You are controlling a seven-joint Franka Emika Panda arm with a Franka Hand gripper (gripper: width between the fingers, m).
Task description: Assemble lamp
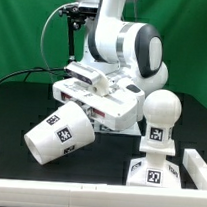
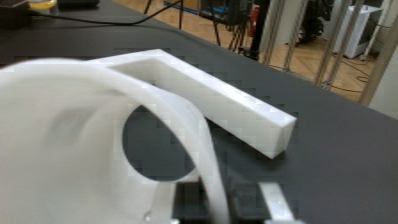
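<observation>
Black table [image 1: 11,105], green backdrop [image 1: 22,26]. Gripper [image 1: 83,108] clenched on shade [image 1: 59,134] rim; shade tilted at 8 o'clock. Bulb [image 1: 158,120] on base [image 1: 153,172], 4 o'clock. White rail [image 2: 222,95] beyond shade.

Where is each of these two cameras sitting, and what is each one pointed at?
Exterior view: off the arm, facing the table; shows the arm, its claw at the tilted shade, and the bulb standing on the base.
Wrist view: on the wrist, looking along the claw at the shade's rim.
Shared: shade and claw.
</observation>
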